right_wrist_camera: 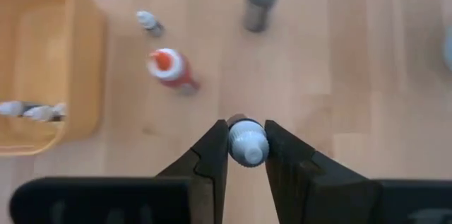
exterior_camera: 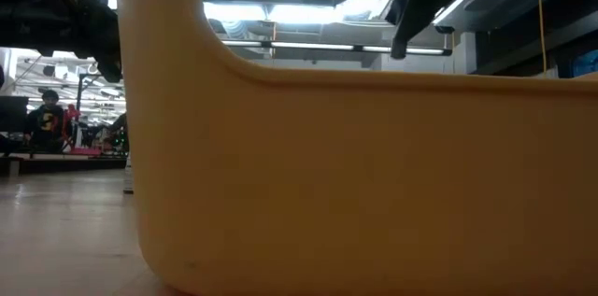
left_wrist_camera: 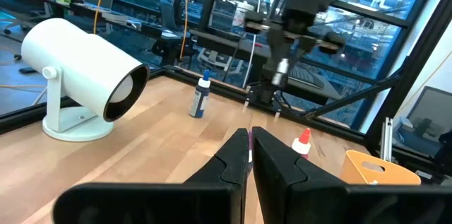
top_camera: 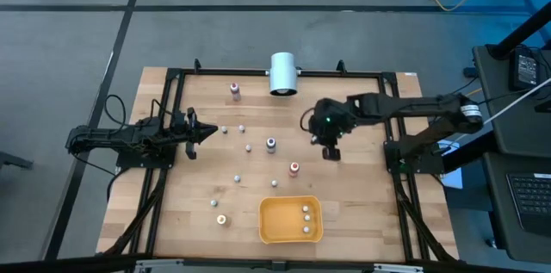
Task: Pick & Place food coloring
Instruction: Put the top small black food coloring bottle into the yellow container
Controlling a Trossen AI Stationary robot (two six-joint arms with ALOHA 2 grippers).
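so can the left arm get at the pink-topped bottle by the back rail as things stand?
Probably yes. The left claw is shut and empty, and the pink-topped bottle stands alone on bare wood just beyond it. The right claw, shut on a whitish-topped bottle, is well off to the side.

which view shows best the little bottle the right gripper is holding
The right wrist view: the whitish-capped bottle sits clamped between the right gripper, close up. The high view shows the gripper over the table, the bottle's cap only a small spot at its fingertips. The low view is blocked by the orange tray. The left wrist view shows it only small and blurred.
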